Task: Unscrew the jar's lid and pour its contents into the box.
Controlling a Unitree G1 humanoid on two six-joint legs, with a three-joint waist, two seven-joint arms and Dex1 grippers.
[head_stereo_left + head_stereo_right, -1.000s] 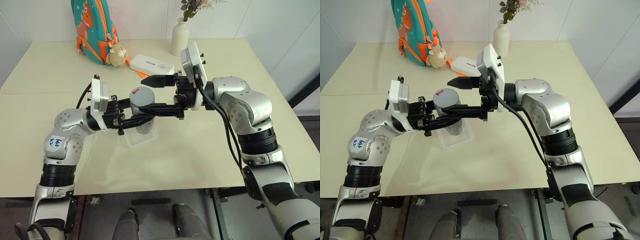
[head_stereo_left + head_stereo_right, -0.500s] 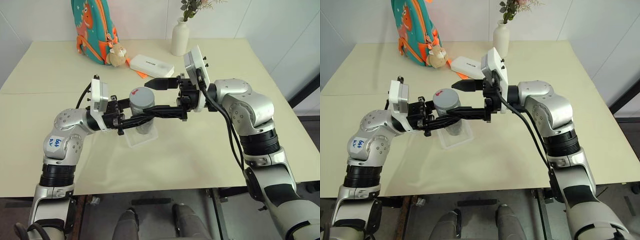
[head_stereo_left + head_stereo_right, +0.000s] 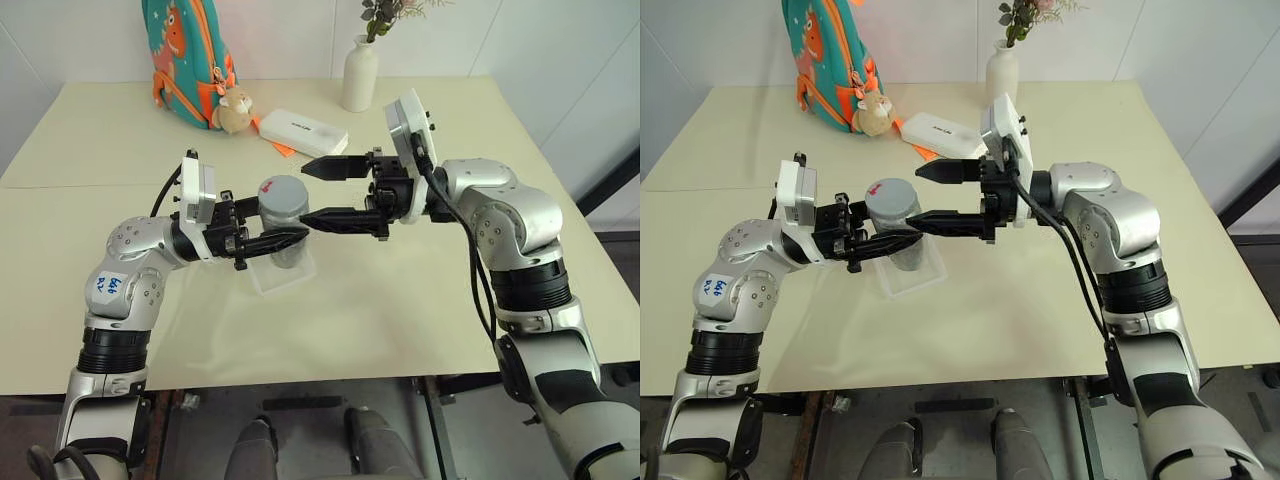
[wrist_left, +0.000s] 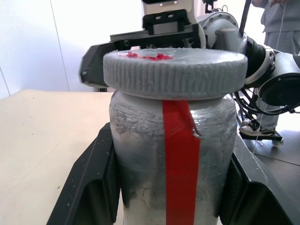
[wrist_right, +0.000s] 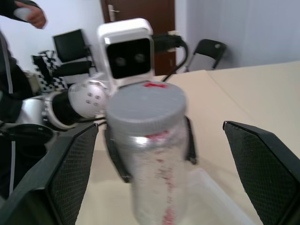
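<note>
My left gripper (image 3: pixel 285 236) is shut on the jar (image 3: pixel 289 250), a small clear jar with a red strip (image 4: pixel 180 154) down its side. It holds the jar upright just over the box (image 3: pixel 284 278), a shallow clear tray on the table. The grey lid (image 3: pixel 283 197) with a red mark sits on the jar. My right gripper (image 3: pixel 303 192) is open and reaches in from the right. Its fingertips stand either side of the lid's right edge without touching it. In the right wrist view the jar (image 5: pixel 150 173) stands between and beyond the wide fingers (image 5: pixel 70 173). The contents are not visible.
At the table's far side stand a white vase (image 3: pixel 360 72), a white oblong case (image 3: pixel 303 128) and a colourful backpack (image 3: pixel 185 55) with a plush toy (image 3: pixel 233 108). A person's hand (image 5: pixel 28 14) and chairs show beyond the table.
My right gripper has drawn back a little to the right, off the lid, still open. The left gripper and the jar have stayed put.
</note>
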